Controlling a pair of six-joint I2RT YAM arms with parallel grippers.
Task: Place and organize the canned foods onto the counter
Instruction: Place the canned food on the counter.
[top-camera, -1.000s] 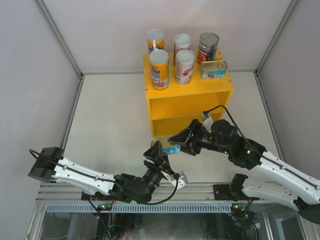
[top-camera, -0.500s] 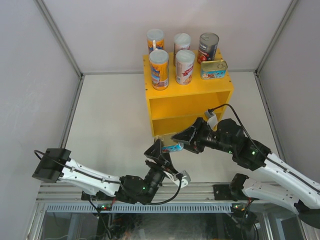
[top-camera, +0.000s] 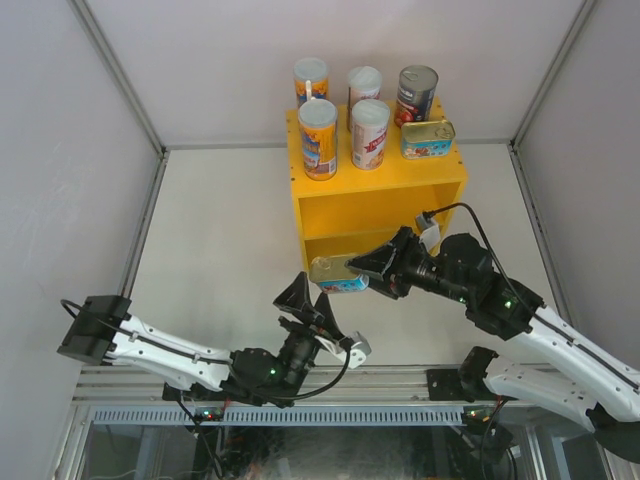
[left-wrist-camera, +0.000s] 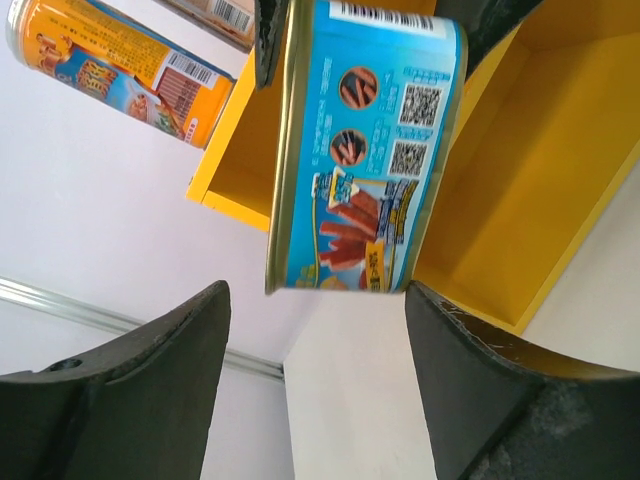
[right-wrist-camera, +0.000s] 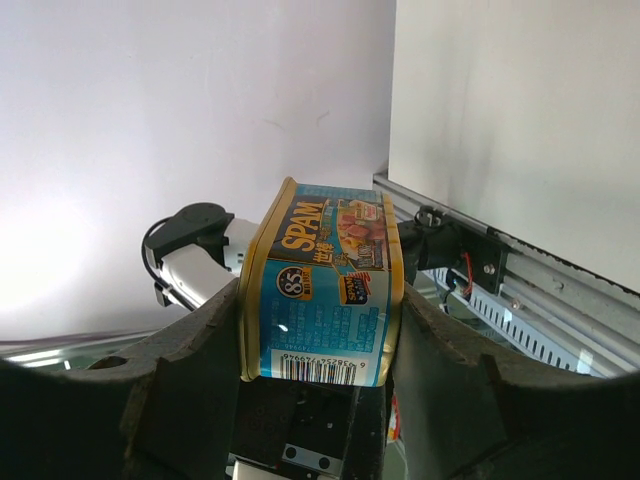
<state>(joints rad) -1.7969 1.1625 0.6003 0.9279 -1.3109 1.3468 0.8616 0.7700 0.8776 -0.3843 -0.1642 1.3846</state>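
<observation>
We are gripping the blue tin (top-camera: 335, 272) between the closed fingers of the right end effector (top-camera: 365, 270), counter (top-camera: 385, 215) just beyond, left end effector (left-wrist-camera: 312, 350) gaping empty beneath, and we are risking the tin clipping the counter's edge and twisting loose.

Top external high above the 6 o'clock edge, looking down, left wrist close, facing 12 o'clock at blue Spam tin (left-wrist-camera: 360, 150) and yellow box (left-wrist-camera: 540, 170), right wrist close, facing 7 o'clock, tin in all three.
</observation>
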